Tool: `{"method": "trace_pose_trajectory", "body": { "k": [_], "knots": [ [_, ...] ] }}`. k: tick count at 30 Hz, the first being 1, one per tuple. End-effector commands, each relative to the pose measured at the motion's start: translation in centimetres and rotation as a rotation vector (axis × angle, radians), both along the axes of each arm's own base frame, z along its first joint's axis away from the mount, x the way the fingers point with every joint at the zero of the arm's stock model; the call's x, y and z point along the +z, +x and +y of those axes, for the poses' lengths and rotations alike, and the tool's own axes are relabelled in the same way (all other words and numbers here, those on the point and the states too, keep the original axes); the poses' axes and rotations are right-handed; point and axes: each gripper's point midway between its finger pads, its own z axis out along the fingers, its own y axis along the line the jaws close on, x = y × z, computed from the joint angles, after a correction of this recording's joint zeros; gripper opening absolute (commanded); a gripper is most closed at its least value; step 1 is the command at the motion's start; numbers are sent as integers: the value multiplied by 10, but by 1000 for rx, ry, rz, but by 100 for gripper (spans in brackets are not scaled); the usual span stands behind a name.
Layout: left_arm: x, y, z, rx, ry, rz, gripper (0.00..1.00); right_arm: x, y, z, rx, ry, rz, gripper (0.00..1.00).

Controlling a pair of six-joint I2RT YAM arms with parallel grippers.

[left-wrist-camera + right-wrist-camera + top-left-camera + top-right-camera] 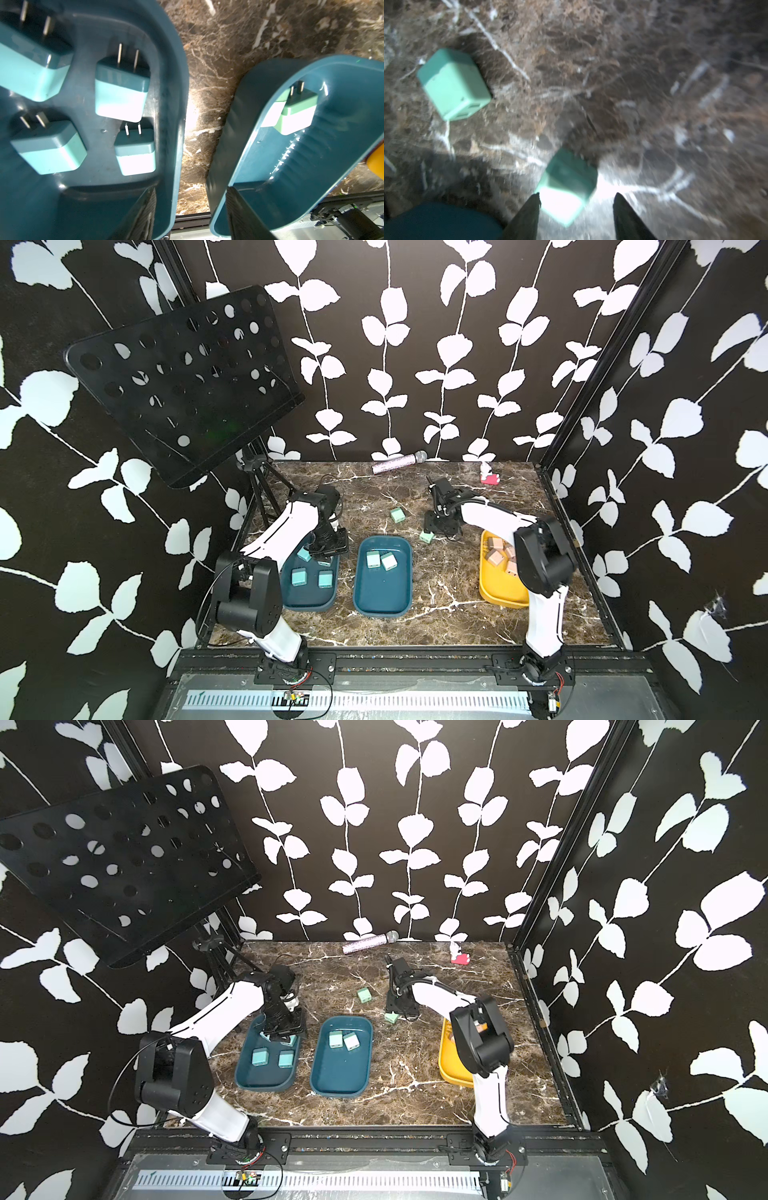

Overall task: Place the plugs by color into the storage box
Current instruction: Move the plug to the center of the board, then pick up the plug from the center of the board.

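Observation:
Four light blue plugs (122, 87) lie in the left teal tray (309, 601) of the storage box. My left gripper (191, 188) hangs open and empty over that tray's inner rim. Two mint plugs (380, 560) lie in the middle teal tray (382, 597). Several beige plugs (496, 553) sit in the yellow tray (498, 593). A loose mint plug (569, 180) lies on the marble table just ahead of my right gripper (577, 194), whose fingers are open and apart from it. Another mint plug (397, 514) lies farther back.
A microphone (400, 462) and a pink-red toy figure (489, 475) lie along the table's back edge. A black perforated music stand (183, 381) overhangs the back left corner, its tripod (266, 493) beside my left arm. Black frame rails border the table.

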Motion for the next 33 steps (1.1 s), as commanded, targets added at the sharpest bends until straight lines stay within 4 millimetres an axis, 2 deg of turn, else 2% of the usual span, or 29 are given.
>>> {"method": "trace_pose_trajectory", "body": {
  "k": [1, 5, 9, 14, 24, 33],
  "knots": [
    [1, 3, -4, 3, -18, -4, 56, 19, -7, -8, -91, 35, -16, 62],
    [-1, 6, -6, 7, -25, -2, 56, 25, -15, -8, -218, 52, 14, 68],
    [-3, 9, -9, 11, -34, -4, 56, 23, -14, -4, -316, 28, 54, 70],
    [-4, 10, -9, 13, -35, -4, 56, 9, -11, 9, -348, -38, 121, 72],
    [-8, 2, -7, 20, -33, -1, 56, -15, -13, -1, -402, -140, 175, 72],
    [-10, 1, -6, -3, -28, 9, 56, -42, -13, 5, -406, -127, 210, 70]
  ]
}}
